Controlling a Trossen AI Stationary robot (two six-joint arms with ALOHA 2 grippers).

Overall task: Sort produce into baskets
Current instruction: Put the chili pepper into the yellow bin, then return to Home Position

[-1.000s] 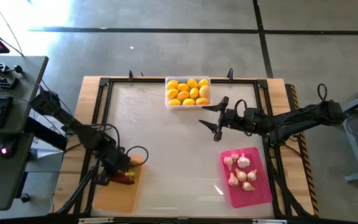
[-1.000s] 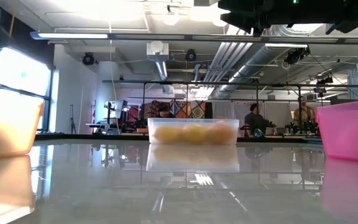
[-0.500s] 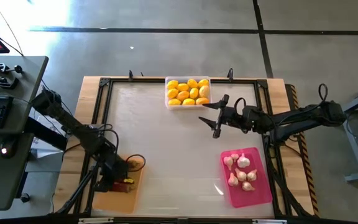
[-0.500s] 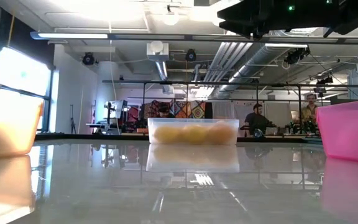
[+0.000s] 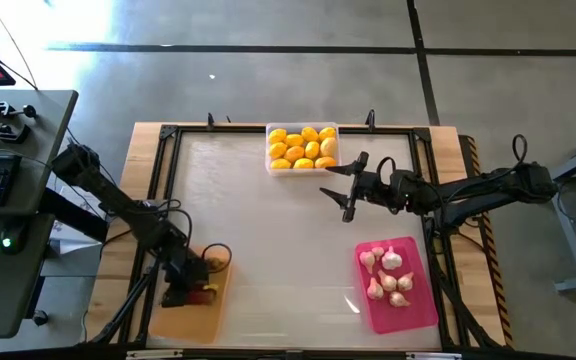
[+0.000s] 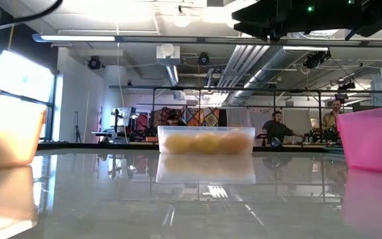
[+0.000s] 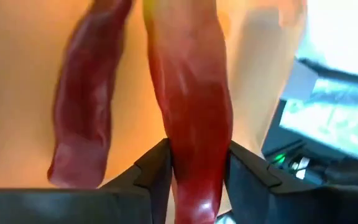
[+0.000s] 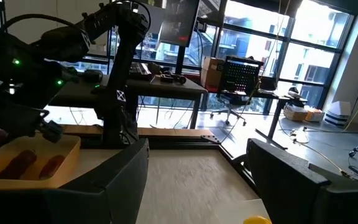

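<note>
Since a second ago the left claw (image 5: 190,290) has slid from the orange tray's upper end down over its middle, while the right arm has shifted only a touch toward the clear tray. At the worktop's (image 5: 268,250) left front corner the orange tray (image 5: 183,318) lies under the left claw, and in the wrist view a dark red chili (image 7: 191,118) runs lengthwise between the two fingers (image 7: 154,171), which stand a little apart and close along its sides; whether they still pinch it I cannot tell. A second chili (image 7: 86,106) lies just beside it on the tray floor. At the far edge, near the middle, the clear tray (image 5: 302,148) holds the yellow-orange fruits (image 5: 304,146), packed close together. Just right of and in front of that tray the right claw (image 5: 346,190) hovers above bare worktop with its jaws spread wide and nothing between them. Near the right front corner the pink tray (image 5: 396,286) holds the whitish garlic bulbs (image 5: 388,274), gathered toward its far end.
</note>
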